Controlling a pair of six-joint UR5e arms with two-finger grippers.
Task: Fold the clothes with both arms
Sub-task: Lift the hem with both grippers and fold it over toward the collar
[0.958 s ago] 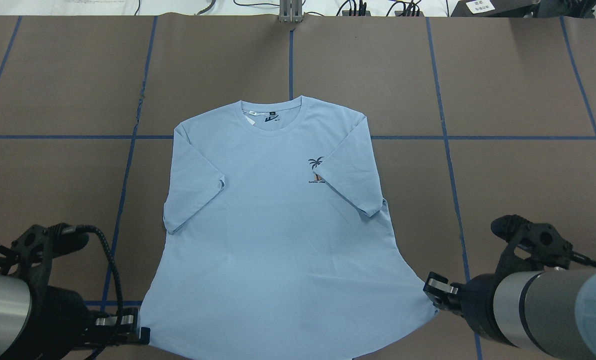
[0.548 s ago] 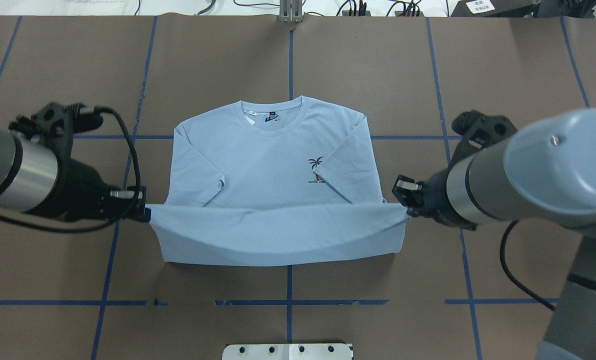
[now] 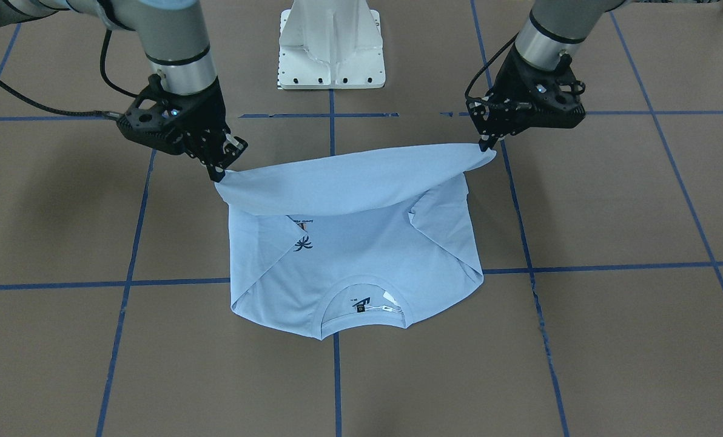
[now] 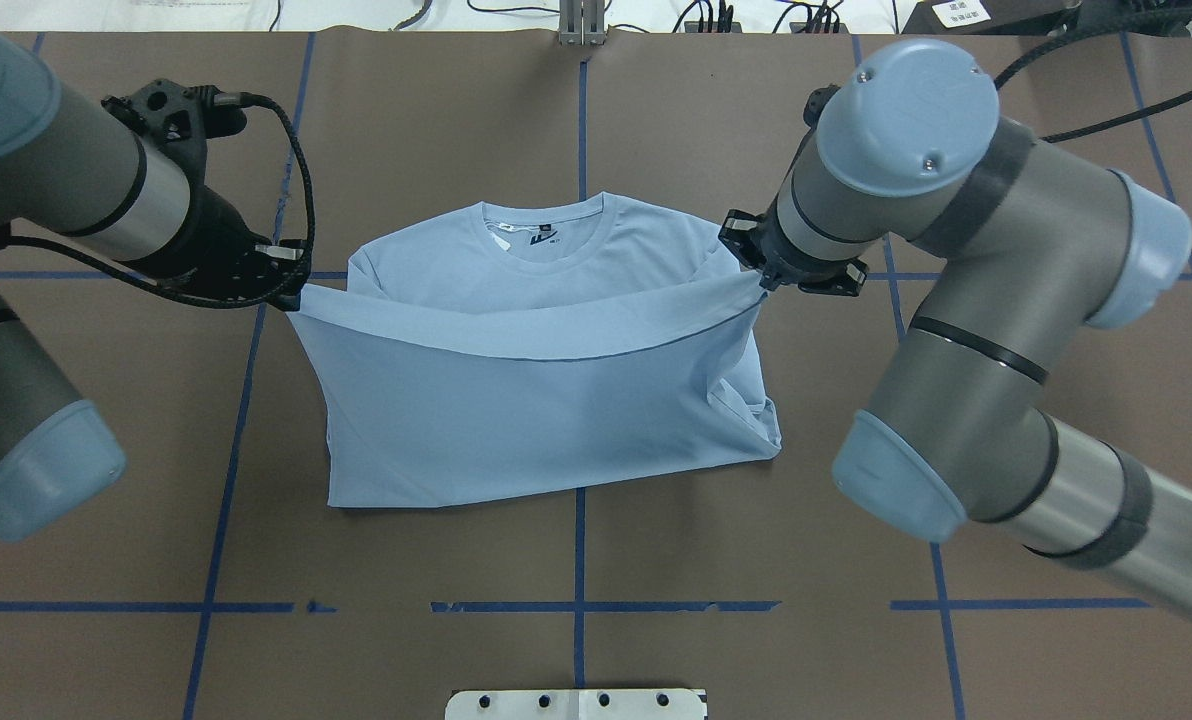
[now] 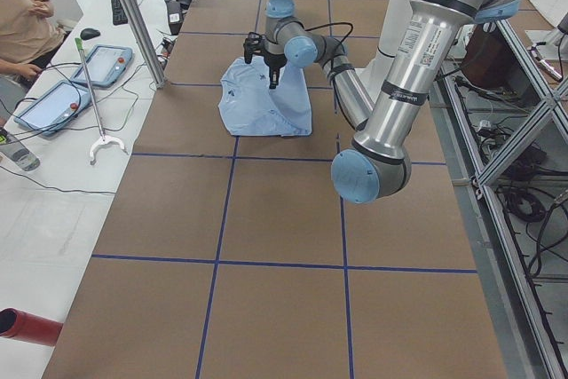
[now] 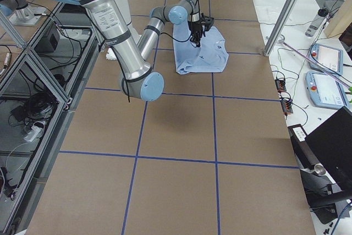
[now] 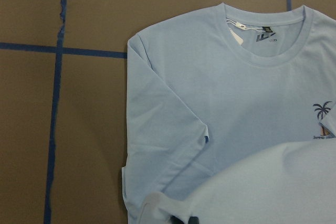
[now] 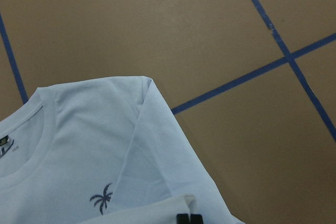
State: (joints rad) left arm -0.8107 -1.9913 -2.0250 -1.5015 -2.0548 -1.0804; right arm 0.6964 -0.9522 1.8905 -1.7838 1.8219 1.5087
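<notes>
- Two corners are in hand. The left gripper point(image 4: 291, 290) is pinched closed on the hem corner at the 9 o'clock side of the T-shirt point(image 4: 516, 430), and the right gripper point(image 4: 761, 280) is pinched closed on the corner at 3 o'clock.
- The T-shirt lies at the middle of the table point(image 4: 436, 120), with its collar point(image 4: 544, 235) toward 12 o'clock in the overhead view. The hem point(image 4: 516, 350) hangs raised between the grippers, sags in the middle and is just short of the collar.
- The step in hand looks like carrying the hem on toward 12 o'clock and laying it near the collar.
- Move both grippers at one pace and one height, so the hem runs parallel to the collar side.
- Hold only light tension from 9 to 3 o'clock, since more could drag the lower layer.
- Cloth is bunched at 4 o'clock, beside the fold point(image 4: 456, 490), and may need smoothing afterwards.
- Lower the grippers before letting go, so the corners land flat.
</notes>
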